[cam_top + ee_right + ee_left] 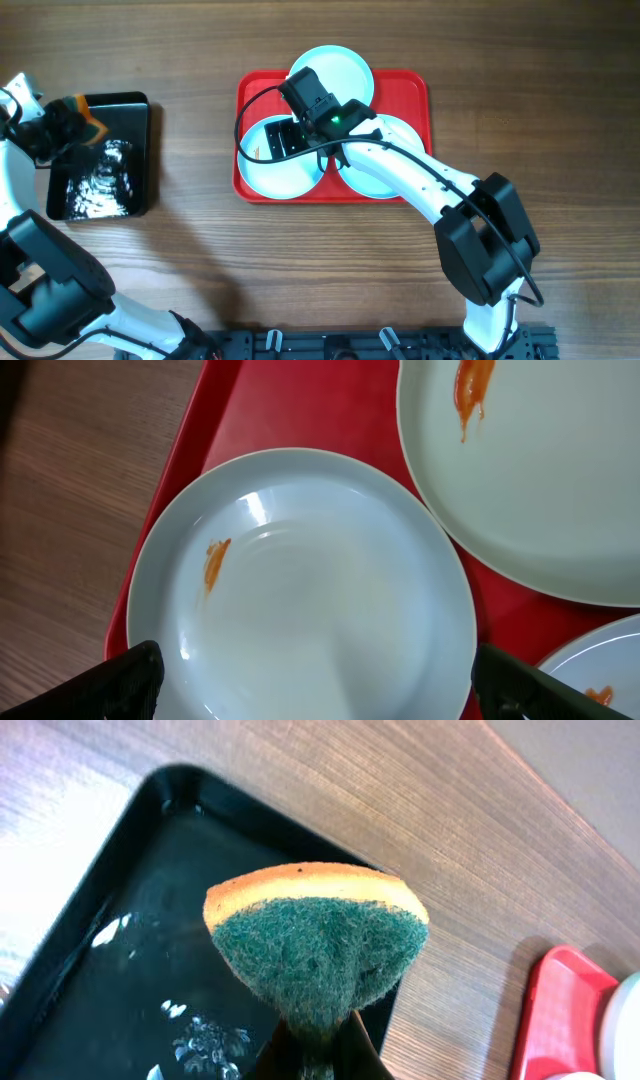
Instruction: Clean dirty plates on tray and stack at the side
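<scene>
Three dirty plates lie on the red tray (408, 88): a far one (340, 68), a left one (292, 180) and a right one (403, 135). My right gripper (288, 138) hangs open over the left plate. In the right wrist view its fingers (320, 685) are spread on either side of this plate (300, 600), which has an orange smear (215, 562). A second smeared plate (540, 490) lies beyond it on the tray (330, 410). My left gripper (318, 1058) is shut on a green-and-orange sponge (315, 935) above the black tray (110, 970).
The black tray (100, 160) at the far left holds a film of water. In the overhead view the left gripper with the sponge (85, 118) is at its far-left corner. Bare wood tabletop (190, 250) surrounds both trays. The red tray's corner (560, 1020) shows in the left wrist view.
</scene>
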Controlling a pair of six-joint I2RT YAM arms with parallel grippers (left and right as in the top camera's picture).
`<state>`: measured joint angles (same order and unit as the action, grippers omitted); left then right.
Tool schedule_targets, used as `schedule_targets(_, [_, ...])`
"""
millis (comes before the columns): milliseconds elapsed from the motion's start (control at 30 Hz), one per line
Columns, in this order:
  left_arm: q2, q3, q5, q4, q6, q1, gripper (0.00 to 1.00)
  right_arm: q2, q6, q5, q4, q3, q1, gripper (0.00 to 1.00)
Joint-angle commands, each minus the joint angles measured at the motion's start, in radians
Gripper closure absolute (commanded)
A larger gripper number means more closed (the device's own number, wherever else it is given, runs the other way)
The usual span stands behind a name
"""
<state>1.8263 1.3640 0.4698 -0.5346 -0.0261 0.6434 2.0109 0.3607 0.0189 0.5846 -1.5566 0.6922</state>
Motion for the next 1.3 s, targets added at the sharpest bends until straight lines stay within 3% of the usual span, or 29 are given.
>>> schedule_targets(0, [0.003, -0.005, 0.013, 0.027, -0.049, -0.002, 0.96, 0.014, -0.016, 0.007, -0.006, 0.011, 0.001, 0.00])
schedule_targets(1267, [0.003, -0.006, 0.020, 0.031, -0.048, -0.042, 0.96, 0.014, -0.017, 0.007, -0.008, 0.011, 0.001, 0.00])
